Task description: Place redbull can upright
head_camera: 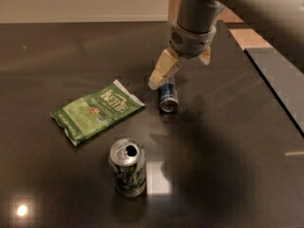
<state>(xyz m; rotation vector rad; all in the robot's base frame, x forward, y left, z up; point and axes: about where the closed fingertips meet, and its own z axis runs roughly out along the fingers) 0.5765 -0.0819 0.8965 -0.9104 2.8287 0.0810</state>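
Observation:
The redbull can (168,99) lies on its side on the dark table (228,141), just right of the middle, with one silver end facing me. My gripper (180,72) hangs over the can's far end. Its fingers are spread apart: the left cream finger (163,71) reaches down to the can's far left side and hides part of it, and the right finger (205,56) shows only as a short tip beside the wrist. The fingers hold nothing.
A green chip bag (97,110) lies flat to the left of the can. A wider silver-and-green soda can (127,167) stands upright and opened at the front. The table's right edge (273,87) runs diagonally, with a lower grey surface beyond it.

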